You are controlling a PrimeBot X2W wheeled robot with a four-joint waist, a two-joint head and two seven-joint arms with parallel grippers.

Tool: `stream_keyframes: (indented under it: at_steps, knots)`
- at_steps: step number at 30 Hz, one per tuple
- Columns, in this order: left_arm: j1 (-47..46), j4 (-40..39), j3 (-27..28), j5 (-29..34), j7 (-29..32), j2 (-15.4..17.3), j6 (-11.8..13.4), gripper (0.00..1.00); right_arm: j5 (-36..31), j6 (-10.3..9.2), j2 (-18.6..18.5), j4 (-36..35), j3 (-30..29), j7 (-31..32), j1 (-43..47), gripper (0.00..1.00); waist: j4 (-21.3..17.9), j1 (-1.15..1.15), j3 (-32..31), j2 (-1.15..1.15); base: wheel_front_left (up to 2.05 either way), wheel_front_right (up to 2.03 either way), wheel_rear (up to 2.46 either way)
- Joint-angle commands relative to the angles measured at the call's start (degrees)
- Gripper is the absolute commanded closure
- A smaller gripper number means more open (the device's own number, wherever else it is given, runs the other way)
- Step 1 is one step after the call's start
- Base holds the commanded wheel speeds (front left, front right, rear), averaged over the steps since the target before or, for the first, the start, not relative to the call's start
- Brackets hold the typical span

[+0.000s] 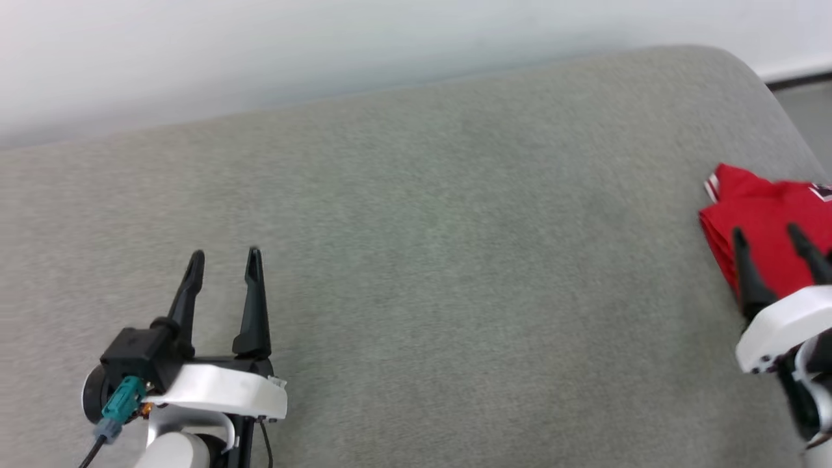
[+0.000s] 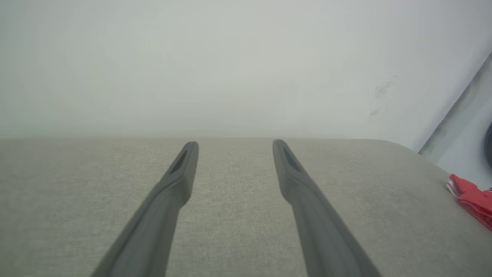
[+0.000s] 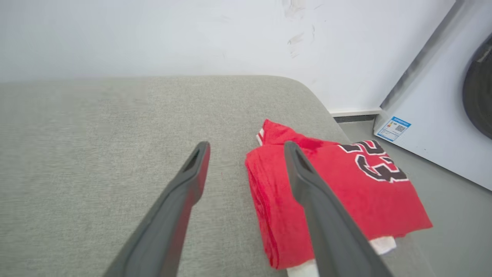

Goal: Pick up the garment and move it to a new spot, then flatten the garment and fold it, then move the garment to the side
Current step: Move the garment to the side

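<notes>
- We are reading black, white-edged numerals (image 3: 374,161) on the garment (image 3: 365,200). They look like 23 and are showing turned round in the right wrist view.
- The garment is showing bright red and is lying folded into a rough rectangle, with its layers stacked along the left edge. A white strip with thin red stripes is peeking out at its far corner, and white fabric is poking out beneath its near end.
- It is resting at the right end of the grey fabric surface (image 1: 416,260), close to the rounded corner and along the right edge.
- The right tool (image 3: 246,145) is hanging over it with its fingers spread apart and gripping nothing. One finger is crossing the red cloth and the other is lying over bare grey fabric just beside it. Neither is touching.
- The left tool (image 1: 226,252) is hovering well apart from the garment (image 1: 760,208), with its fingers also standing apart and empty.
- Beyond the surface, a white appliance (image 3: 434,127) is carrying a small blue-and-white label (image 3: 393,129), too small for us to read.
</notes>
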Motion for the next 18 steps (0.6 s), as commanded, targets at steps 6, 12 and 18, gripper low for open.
stream_keyframes:
  at_steps: [6, 12, 18]
  knots:
    - [2.82, 2.70, 0.15, -0.64, -0.72, -0.17, 0.08, 0.00, 0.50, -0.04, 4.05, -6.53, 3.10, -2.37, 6.02, 0.00, 7.51, 0.01, -5.79, 0.00, 0.00, 0.00, 0.00]
    - [4.40, 4.81, 0.02, -1.23, -0.96, 0.23, -0.83, 0.00, -0.44, -0.04, 6.52, -11.11, 3.39, -3.49, 10.27, 0.00, 9.91, 0.01, -8.79, 0.00, 0.00, 0.00, 0.00]
    - [6.96, 6.81, -0.63, -1.25, -1.34, -0.09, -1.52, 0.00, -1.33, -0.04, 8.52, -15.95, 3.57, -3.04, 16.00, 0.00, 10.14, 0.01, -11.84, 0.00, 0.00, 0.00, 0.00]
